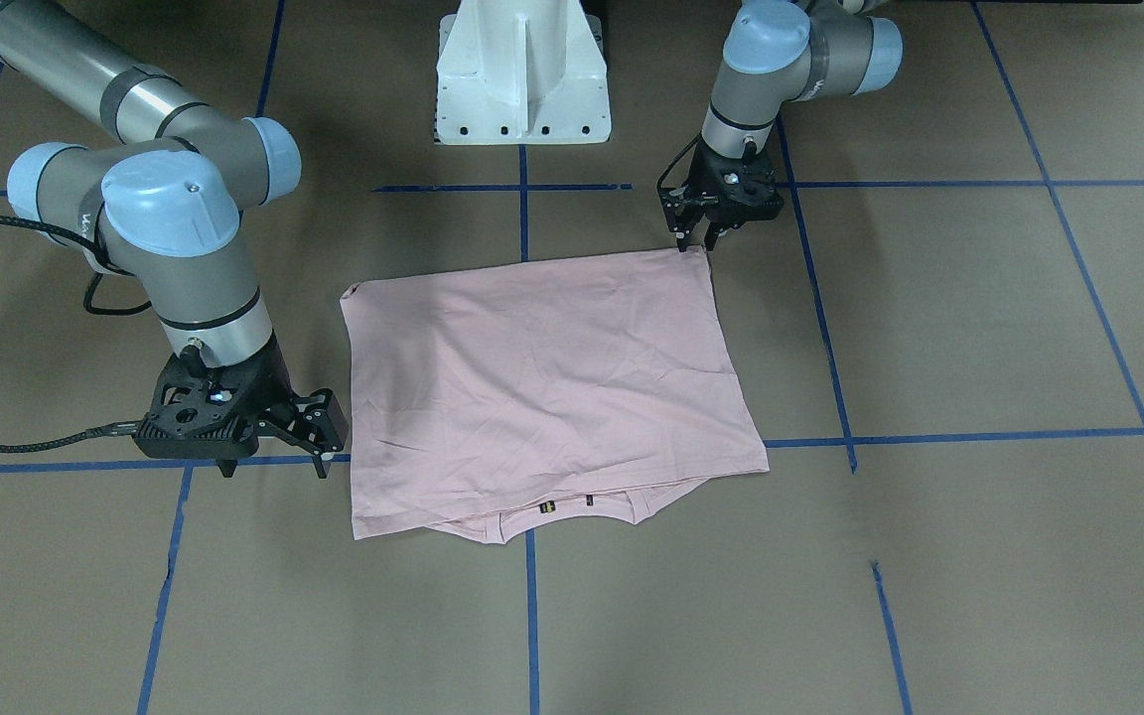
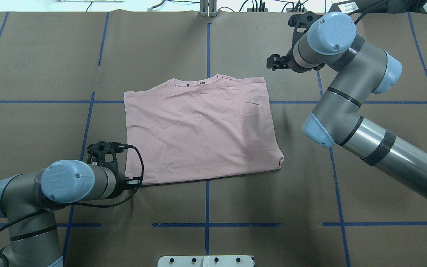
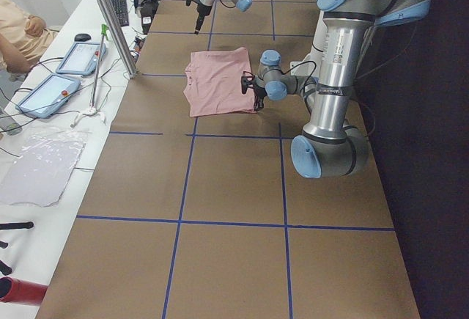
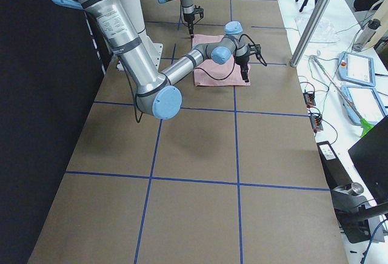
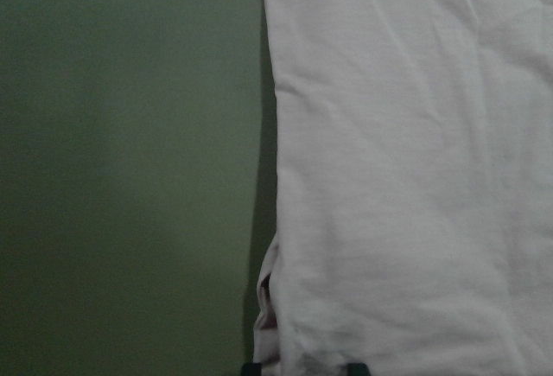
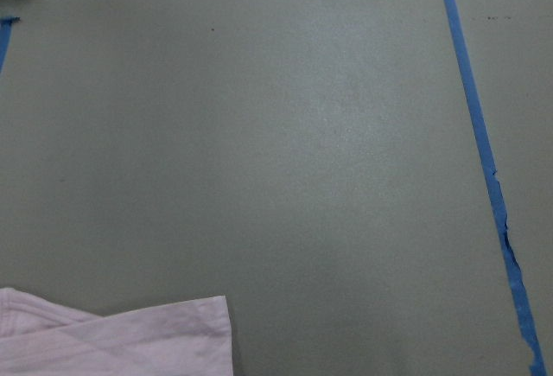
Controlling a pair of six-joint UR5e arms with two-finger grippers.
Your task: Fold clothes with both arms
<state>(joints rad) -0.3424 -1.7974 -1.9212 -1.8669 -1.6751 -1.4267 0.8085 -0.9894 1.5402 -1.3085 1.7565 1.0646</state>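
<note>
The T-shirt (image 1: 542,387) lies half folded. My left tool (image 1: 696,245) is apart astride its corner and my right tool (image 1: 276,469) is apart beside it. Next, I think, the left one must pinch.

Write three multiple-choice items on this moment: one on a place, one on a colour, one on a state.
1. Where is the left end effector?
A. At a corner of the shirt on the robot's side
B. Over the shirt's middle
C. Nowhere near the shirt

2. What colour are the tape lines on the table?
A. Red
B. Blue
C. Yellow

3. How does the shirt lie?
A. Bunched in a heap
B. Hanging in the air
C. Flat, plain side up

Answers:
1 A: in the front-facing view its fingertips stand right at that corner.
2 B: every line of the grid is blue.
3 C: the shirt is spread on the table and no print shows.
</note>
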